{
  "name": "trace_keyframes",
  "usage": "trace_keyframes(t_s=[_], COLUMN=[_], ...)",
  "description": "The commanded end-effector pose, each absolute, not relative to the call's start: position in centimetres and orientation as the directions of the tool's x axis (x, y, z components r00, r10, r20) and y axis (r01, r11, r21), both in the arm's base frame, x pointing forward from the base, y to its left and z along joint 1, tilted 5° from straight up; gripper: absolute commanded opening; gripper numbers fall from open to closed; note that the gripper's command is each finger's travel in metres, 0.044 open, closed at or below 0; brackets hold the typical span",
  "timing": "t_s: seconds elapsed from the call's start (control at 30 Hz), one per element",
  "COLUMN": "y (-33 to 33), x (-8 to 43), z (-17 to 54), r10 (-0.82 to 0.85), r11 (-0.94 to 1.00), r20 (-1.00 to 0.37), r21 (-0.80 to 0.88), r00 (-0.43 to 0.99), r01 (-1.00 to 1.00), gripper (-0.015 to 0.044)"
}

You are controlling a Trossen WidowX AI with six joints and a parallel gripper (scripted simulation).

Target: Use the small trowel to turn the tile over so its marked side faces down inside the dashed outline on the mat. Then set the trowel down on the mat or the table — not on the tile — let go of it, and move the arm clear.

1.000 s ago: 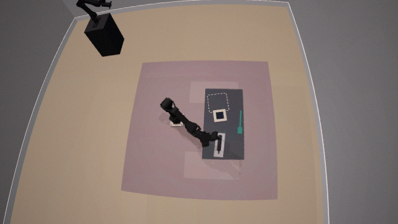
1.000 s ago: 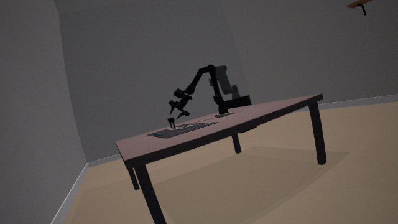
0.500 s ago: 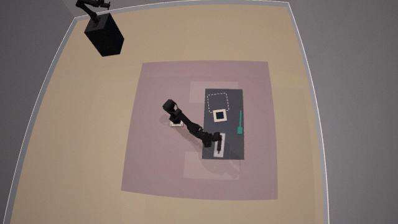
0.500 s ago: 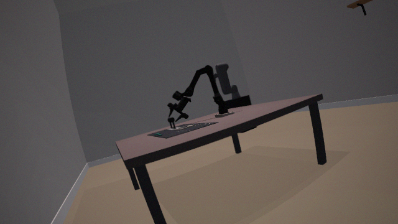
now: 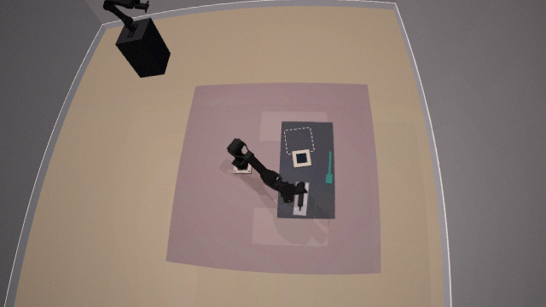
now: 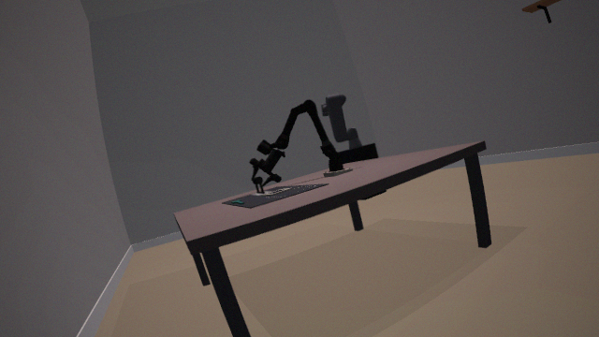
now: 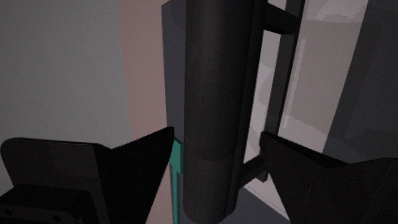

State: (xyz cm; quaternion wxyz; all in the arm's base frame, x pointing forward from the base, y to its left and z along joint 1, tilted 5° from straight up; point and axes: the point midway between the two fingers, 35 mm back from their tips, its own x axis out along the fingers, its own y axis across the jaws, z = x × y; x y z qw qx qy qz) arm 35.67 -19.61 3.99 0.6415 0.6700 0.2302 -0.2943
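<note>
The trowel, a pale flat plate with a raised black handle (image 5: pixel 300 202) (image 7: pixel 212 100), lies on the dark mat (image 5: pixel 322 134) (image 6: pixel 253 204). My gripper (image 5: pixel 296 194) (image 6: pixel 260 182) (image 7: pixel 216 135) is open, with its fingertips on either side of the handle in the wrist view. Whether they touch it, I cannot tell. The tile (image 5: pixel 295 159), a pale square with a dark square centre facing up, lies on the mat near the outline's lower edge. The dashed outline (image 5: pixel 299 129) is at the mat's far end from the trowel.
A thin green tool with a square blade (image 5: pixel 329 178) (image 6: pixel 238 201) (image 7: pixel 176 159) lies along the mat's right edge in the top view. The pinkish table (image 5: pixel 213 230) (image 6: pixel 206 220) surrounds the mat. Another arm stands on a black block (image 5: pixel 147 51) away from the table.
</note>
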Motion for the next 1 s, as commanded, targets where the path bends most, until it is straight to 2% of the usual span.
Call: trace_keyframes(t_s=[0.0, 0.23, 0.4, 0.97], y=[-19.77, -19.74, -19.74, -19.74], x=[36.28, 36.90, 36.90, 36.90], z=[3.79, 3.19, 3.19, 3.19], r10=[-0.074, -0.073, -0.073, -0.073], r11=[-0.072, -0.074, -0.074, -0.074], r20=[-0.685, -0.684, -0.684, -0.684], r21=[0.728, 0.729, 0.729, 0.729], r00=[0.725, 0.726, 0.726, 0.726], r01=[0.681, 0.680, 0.680, 0.680], gripper=[0.0300, 0.0300, 0.0169, 0.0055])
